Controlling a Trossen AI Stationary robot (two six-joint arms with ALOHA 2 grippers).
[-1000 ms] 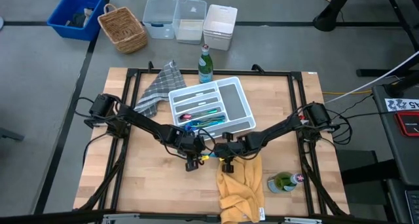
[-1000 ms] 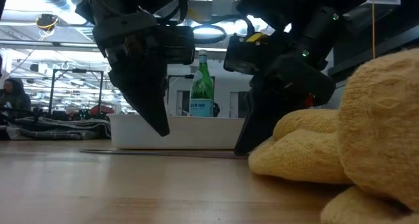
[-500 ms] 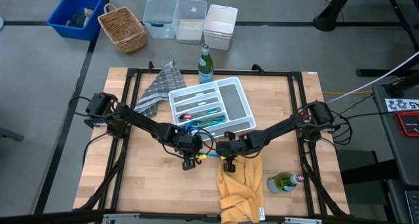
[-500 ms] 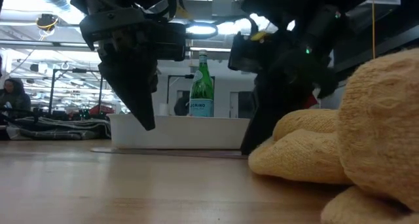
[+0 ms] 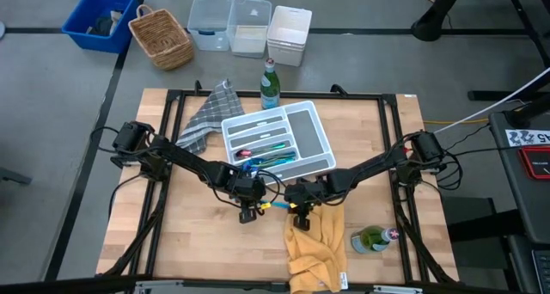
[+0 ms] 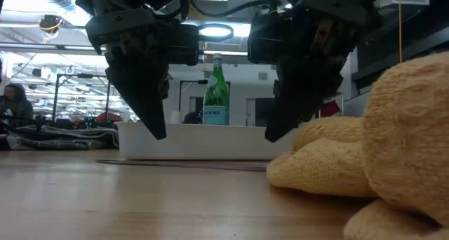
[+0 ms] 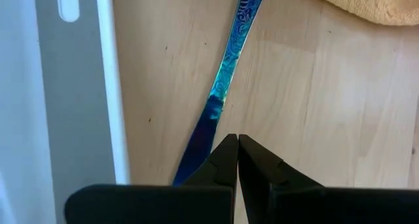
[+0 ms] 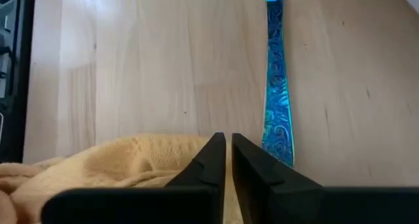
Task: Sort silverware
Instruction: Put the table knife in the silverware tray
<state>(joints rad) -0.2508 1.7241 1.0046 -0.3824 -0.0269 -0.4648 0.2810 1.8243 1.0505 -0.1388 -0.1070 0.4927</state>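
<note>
A blue iridescent knife [image 7: 224, 76] lies flat on the wooden table just in front of the white divided tray [image 5: 314, 137]; its handle [image 8: 277, 99] reaches toward the yellow cloth [image 5: 314, 242]. Several blue pieces and a reddish one [image 5: 265, 147] lie in the tray's slots. My left gripper [image 5: 247, 211] is shut and hovers over the knife's blade end [image 7: 196, 149]. My right gripper [image 5: 300, 215] is shut and hovers at the cloth's far edge beside the handle. In the low view both grippers, the left [image 6: 158, 133] and the right [image 6: 272, 136], hang clear of the table.
A green glass bottle [image 5: 270, 82] stands behind the tray, and a grey checked cloth [image 5: 209, 113] lies at its left. A green bottle [image 5: 371, 239] lies at the near right. Bins and a basket [image 5: 161, 38] stand on the floor beyond the table.
My right gripper has risen from the table beside the yellow cloth and now hangs clear. My left gripper has shifted a little toward the table's left edge and slightly up. The knife has shifted slightly.
</note>
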